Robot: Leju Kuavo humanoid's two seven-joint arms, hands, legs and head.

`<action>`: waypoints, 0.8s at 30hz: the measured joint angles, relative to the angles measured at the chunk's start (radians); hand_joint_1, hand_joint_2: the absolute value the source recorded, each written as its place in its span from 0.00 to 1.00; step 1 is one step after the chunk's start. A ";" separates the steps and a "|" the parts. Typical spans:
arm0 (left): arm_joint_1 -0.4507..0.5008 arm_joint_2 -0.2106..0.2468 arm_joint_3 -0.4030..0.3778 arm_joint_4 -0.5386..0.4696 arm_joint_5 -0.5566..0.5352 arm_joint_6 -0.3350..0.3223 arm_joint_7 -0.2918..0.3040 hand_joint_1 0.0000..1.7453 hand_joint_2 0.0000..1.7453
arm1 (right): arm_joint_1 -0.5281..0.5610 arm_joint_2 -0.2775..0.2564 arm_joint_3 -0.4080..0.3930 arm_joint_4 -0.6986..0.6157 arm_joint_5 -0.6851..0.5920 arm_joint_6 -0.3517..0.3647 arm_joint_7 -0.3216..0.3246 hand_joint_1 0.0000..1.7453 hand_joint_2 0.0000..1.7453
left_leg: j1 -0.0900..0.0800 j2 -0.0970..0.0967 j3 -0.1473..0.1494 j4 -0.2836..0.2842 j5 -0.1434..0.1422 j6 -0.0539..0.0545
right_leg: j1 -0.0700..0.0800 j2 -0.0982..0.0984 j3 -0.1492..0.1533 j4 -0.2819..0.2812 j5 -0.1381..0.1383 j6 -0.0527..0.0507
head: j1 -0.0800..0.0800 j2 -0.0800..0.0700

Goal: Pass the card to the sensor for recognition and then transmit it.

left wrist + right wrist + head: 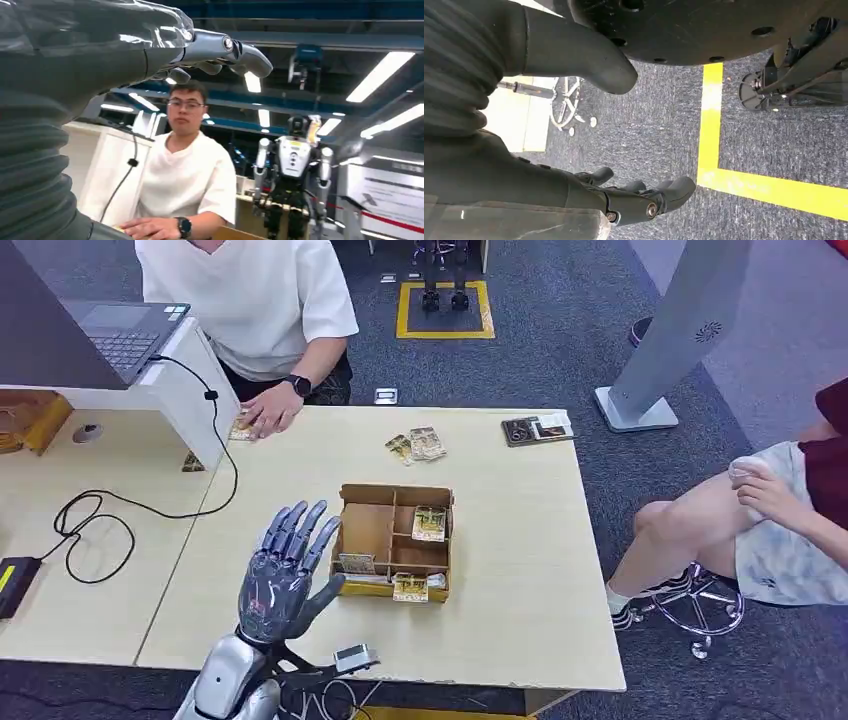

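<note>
The robot's left hand [283,575] is up over the near part of the table [520,570], with its fingers spread wide and nothing in them. In the left wrist view the same hand [150,45] is lifted with its fingers [235,50] stretched out in the air, and a person in a white shirt [187,175] sits behind it. The right hand [589,195] hangs down by the robot's side over the grey carpet [659,130] and a yellow floor line [711,115]; its thumb and fingers are apart and it holds nothing. Just beside the left hand is a brown cardboard box [395,540] with little sections. Cards sit in it: one card [429,523] in a far section, and more along the near edge [410,587]. A few loose cards [417,446] lie farther off on the table. The person's hand [268,410] rests at the far edge of the table, next to a white stand with a laptop [125,335] on top. I cannot tell for sure which thing is the sensor. I think the job is only at its start. No card has been picked up yet. The hand must go to the box, take a card, show it to the sensor, and then hand it on.
</note>
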 joint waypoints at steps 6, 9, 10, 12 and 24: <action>0.001 0.040 -0.055 0.001 -0.043 0.000 0.018 0.00 1.00 | 0.000 -0.004 0.000 -0.005 0.000 0.000 0.000 0.00 1.00 | 0.000 0.000 0.000 0.000 0.000 0.000 | 0.000 0.000 0.000 0.000 0.000 0.000 | 0.000 0.000; 0.000 0.059 -0.084 0.004 -0.054 0.000 0.052 0.00 1.00 | 0.000 -0.005 0.000 -0.008 0.000 -0.002 -0.001 0.00 1.00 | 0.000 0.000 0.000 0.000 0.000 0.000 | 0.000 0.000 0.000 0.000 0.000 0.000 | 0.000 0.000; -0.003 0.069 -0.100 0.005 -0.056 0.000 0.087 0.00 1.00 | 0.000 -0.006 0.000 -0.010 0.001 -0.004 -0.003 0.00 1.00 | 0.000 0.000 0.000 0.000 0.000 0.000 | 0.000 0.000 0.000 0.000 0.000 0.000 | 0.000 0.000; -0.008 0.082 -0.126 0.009 -0.058 0.000 0.124 0.00 1.00 | 0.000 -0.007 0.000 -0.011 0.002 -0.005 -0.003 0.00 1.00 | 0.000 0.000 0.000 0.000 0.000 0.000 | 0.000 0.000 0.000 0.000 0.000 0.000 | 0.000 0.000; -0.022 0.108 -0.171 0.029 -0.071 0.000 0.186 0.00 1.00 | 0.000 -0.009 0.000 -0.016 0.002 -0.006 -0.004 0.00 1.00 | 0.000 0.000 0.000 0.000 0.000 0.000 | 0.000 0.000 0.000 0.000 0.000 0.000 | 0.000 0.000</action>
